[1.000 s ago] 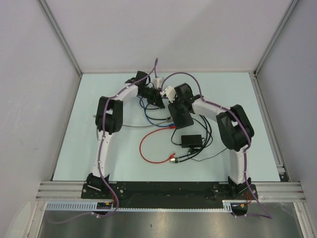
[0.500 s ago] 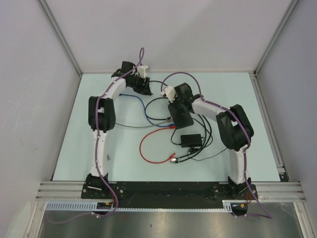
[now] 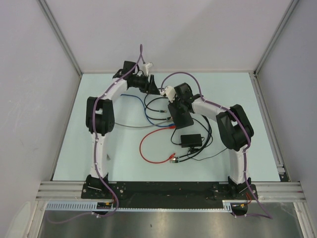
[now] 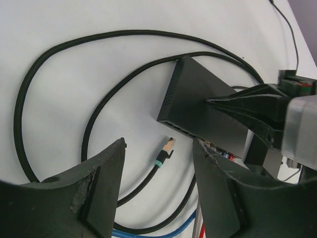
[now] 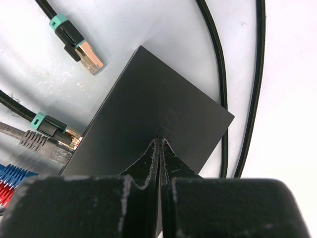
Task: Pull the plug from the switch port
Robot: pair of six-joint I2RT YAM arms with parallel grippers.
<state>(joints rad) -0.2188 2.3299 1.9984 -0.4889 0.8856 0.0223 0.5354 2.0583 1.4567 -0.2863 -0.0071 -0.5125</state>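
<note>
The switch [image 3: 182, 118] is a flat black box lying mid-table. My right gripper [image 5: 159, 141] is shut, its tips pressed on the top of the switch [image 5: 163, 94]. A black plug with a teal band [image 4: 169, 145] lies loose on the table just off the switch's socket edge [image 4: 181, 130]; the right wrist view also shows this plug [image 5: 85, 53] free. My left gripper [image 4: 157, 143] hovers open above it, holding nothing. In the top view the left gripper [image 3: 152, 85] sits back-left of the switch.
A black teal-banded plug [image 5: 55, 130], a grey one [image 5: 47, 146] and blue and red ones [image 5: 15, 174] still sit in the switch. A smaller black box [image 3: 191, 140] with thin leads lies nearer, beside a red cable loop [image 3: 144, 151]. Black and blue cables [image 3: 147, 110] loop around.
My left gripper drew back and left, away from the switch, and opened. The teal-banded plug now lies free on the table. The right arm has not moved.
</note>
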